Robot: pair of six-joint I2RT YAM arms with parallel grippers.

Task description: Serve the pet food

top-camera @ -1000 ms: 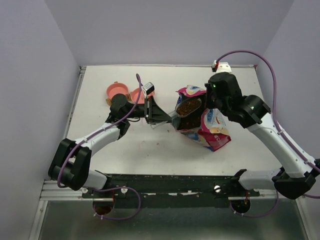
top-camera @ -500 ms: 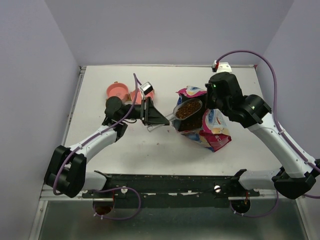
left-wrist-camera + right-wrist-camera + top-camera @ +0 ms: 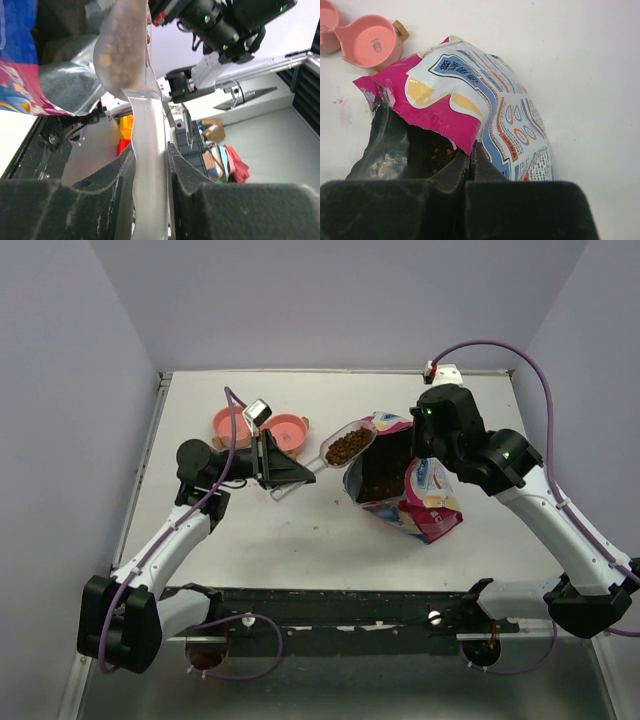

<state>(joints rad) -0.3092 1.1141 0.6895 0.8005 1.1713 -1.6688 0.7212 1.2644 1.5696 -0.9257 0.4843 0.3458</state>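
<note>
From above, the left pincer [image 3: 300, 472] is clamped on the handle of the clear scoop [image 3: 322, 459]. The scoop's cup carries a load of kibble [image 3: 347, 446], sitting just outside the mouth of the bag [image 3: 425, 502]. Here is the relation that counts: the scoop's long axis runs from the pincer out to the right and a little away, so the load lies right of the pincer. The nearer cup of the pink double bowl [image 3: 288, 430] lies just on the far side of the pincer, left of the load. The left arm is plainly the nearer one to that bowl, so my read is a swing left, then a tip. The right pincer [image 3: 418, 452] sits at the bag's rim, with more kibble dark inside. Over to the left wrist: the fingers [image 3: 100, 200] press tight on the clear handle from both sides. The cup rises ahead with brown pellets showing through its wall, and the bag's silver lining is beside it. Right wrist now: the right pincer [image 3: 471, 156] is pinched on the bag's torn magenta rim. Pellets [image 3: 437, 150] show in the open mouth, and the pink bowl [image 3: 370, 42] is well apart on the white surface [image 3: 580, 55].
</note>
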